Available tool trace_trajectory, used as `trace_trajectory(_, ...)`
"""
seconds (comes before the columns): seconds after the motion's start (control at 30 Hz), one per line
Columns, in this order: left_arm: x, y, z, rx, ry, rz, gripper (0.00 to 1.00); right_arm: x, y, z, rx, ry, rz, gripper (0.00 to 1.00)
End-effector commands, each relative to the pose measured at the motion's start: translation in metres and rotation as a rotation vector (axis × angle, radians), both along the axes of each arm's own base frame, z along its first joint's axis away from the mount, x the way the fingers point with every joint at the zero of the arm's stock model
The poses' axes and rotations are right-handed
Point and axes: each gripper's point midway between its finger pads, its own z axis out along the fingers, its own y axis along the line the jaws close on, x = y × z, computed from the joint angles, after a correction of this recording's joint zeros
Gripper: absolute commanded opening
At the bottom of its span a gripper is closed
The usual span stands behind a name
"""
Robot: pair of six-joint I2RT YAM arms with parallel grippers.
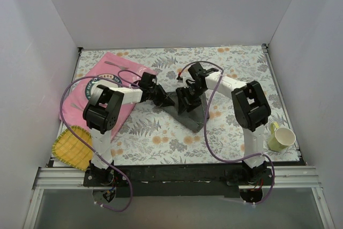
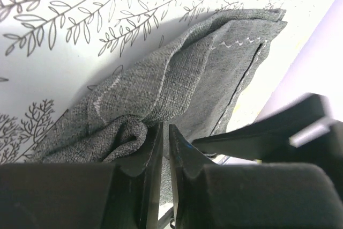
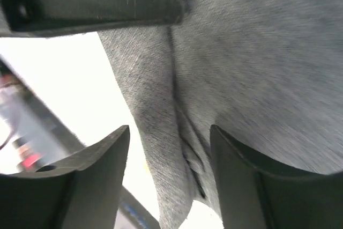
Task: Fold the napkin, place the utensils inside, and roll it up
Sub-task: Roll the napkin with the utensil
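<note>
The dark grey napkin (image 1: 192, 115) lies bunched and partly folded in the middle of the floral table. My left gripper (image 1: 164, 99) is at its left corner. In the left wrist view the jaws (image 2: 165, 128) stand almost closed, pinching a thin layer of the napkin (image 2: 187, 79), with a bunched fold beside the left finger. My right gripper (image 1: 187, 102) is over the napkin's top. In the right wrist view it (image 3: 170, 132) is open, its fingers either side of a raised fold of napkin (image 3: 257, 52). Slim silver utensils (image 1: 119, 68) lie on the pink placemat.
The pink placemat (image 1: 110, 87) lies at the back left, partly under my left arm. A yellow woven mat (image 1: 72, 146) sits at the front left edge. A pale yellow-green cup (image 1: 281, 137) lies at the front right. White walls enclose the table.
</note>
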Motion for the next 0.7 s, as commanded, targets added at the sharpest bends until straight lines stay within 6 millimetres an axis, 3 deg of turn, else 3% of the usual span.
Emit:
trace_trajectory(0.0, 0.000, 0.007, -0.009, 0.041, 0.027, 0.004, 0.09, 0.011, -0.010, 0.029, -0.194, -0.226, 0.060, 0.71)
trace_trajectory(0.03, 0.000, 0.006, -0.008, 0.037, 0.031, 0.003, 0.09, 0.014, -0.007, 0.038, -0.204, -0.278, 0.066, 0.72)
trace_trajectory(0.23, -0.003, 0.005, -0.012, 0.033, 0.079, 0.011, 0.08, 0.014, 0.011, 0.038, -0.343, -0.493, 0.118, 0.72)
trace_trajectory(0.5, -0.004, 0.003, -0.010, 0.037, 0.122, 0.012, 0.08, 0.003, 0.031, 0.007, -0.432, -0.582, 0.208, 0.70)
trace_trajectory(0.67, -0.002, 0.002, -0.005, 0.035, 0.125, 0.014, 0.08, 0.001, 0.028, -0.015, -0.485, -0.567, 0.212, 0.62)
